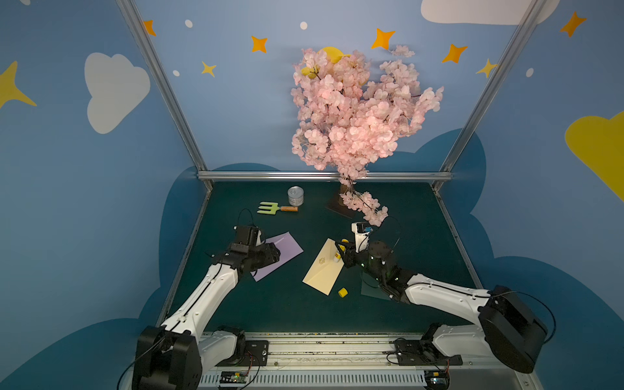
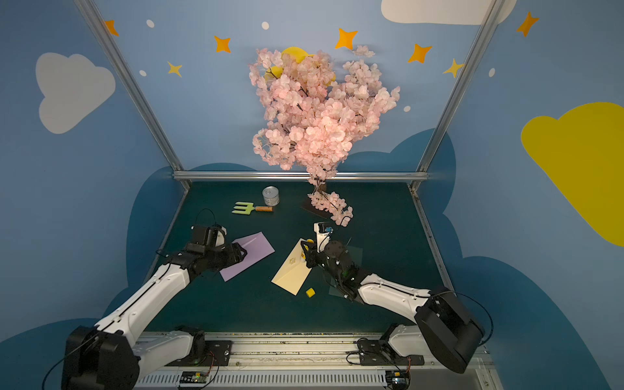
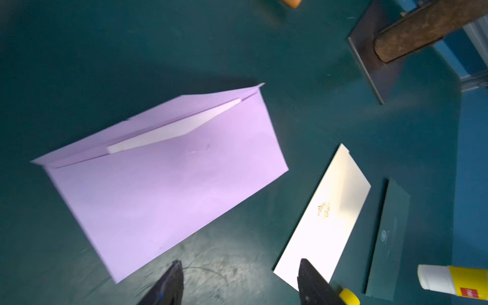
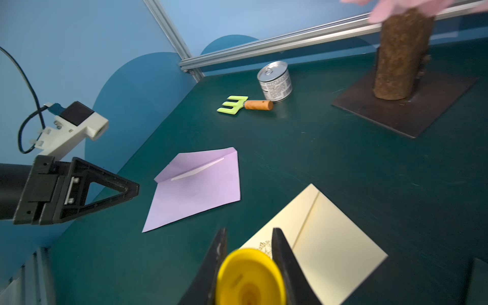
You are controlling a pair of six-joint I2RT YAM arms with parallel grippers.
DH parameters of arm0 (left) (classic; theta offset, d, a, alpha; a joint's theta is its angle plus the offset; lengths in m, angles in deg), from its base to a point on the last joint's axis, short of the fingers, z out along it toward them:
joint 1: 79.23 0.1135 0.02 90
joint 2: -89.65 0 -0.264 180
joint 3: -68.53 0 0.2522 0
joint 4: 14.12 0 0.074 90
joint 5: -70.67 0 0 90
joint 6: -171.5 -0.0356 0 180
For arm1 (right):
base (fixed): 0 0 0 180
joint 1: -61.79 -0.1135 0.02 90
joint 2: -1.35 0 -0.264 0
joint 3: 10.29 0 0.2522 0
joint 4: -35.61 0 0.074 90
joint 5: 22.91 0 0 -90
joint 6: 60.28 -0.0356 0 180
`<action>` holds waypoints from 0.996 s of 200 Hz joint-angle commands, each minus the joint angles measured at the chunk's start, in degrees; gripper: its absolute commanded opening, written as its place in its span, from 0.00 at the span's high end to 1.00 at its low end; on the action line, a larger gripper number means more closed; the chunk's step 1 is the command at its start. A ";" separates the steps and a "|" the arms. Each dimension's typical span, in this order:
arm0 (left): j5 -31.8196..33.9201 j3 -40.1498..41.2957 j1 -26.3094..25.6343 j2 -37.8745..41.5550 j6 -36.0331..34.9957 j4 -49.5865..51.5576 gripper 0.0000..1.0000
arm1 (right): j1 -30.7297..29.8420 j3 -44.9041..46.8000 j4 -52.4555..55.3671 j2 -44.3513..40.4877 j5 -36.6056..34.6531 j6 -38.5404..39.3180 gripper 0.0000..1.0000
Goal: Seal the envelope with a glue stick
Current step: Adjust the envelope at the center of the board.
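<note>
One cap (image 1: 343,292) (loose) — three envelopes (image 1: 323,270) (image 1: 283,250) (image 1: 369,291), one glue stick (image 3: 459,282).

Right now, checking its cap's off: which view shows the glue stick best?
Left wrist view: the glue stick shows side-on, white end bare. Right wrist sees only its yellow end; both top views show it tiny in the right gripper.

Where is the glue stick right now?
In both top views the glue stick is held in the right gripper over the far right edge of the cream envelope, just in front of the blossom tree.
</note>
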 commanded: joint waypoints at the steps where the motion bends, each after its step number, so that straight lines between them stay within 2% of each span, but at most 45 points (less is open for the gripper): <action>1: 1.18 0.17 4.59 2.36 -2.17 3.84 0.26 | -0.68 -3.55 -4.69 3.23 3.12 -1.89 1.00; 35: 2.24 -1.09 10.24 3.84 -2.87 3.88 0.16 | -0.88 -6.73 -7.14 8.53 5.98 -5.61 1.00; 65: -0.06 -2.37 13.64 0.08 -6.34 3.63 0.14 | -0.95 -7.85 -9.97 10.45 7.42 -7.69 1.00; 105: -0.16 -6.76 13.85 -6.59 -12.41 6.54 0.13 | -1.39 -6.81 -12.02 10.84 5.90 -8.67 1.00; 133: -4.10 -9.06 13.81 -10.96 -16.83 4.27 0.09 | -0.99 -5.65 -13.27 10.25 5.82 -9.16 1.00; 188: -6.41 -18.98 13.69 -23.15 -25.30 3.16 0.07 | -0.67 -2.37 -17.78 10.29 7.09 -13.29 1.00; 199: -9.50 -20.65 13.50 -25.73 -27.81 3.64 0.08 | -0.55 -1.72 -18.38 10.00 7.11 -13.69 1.00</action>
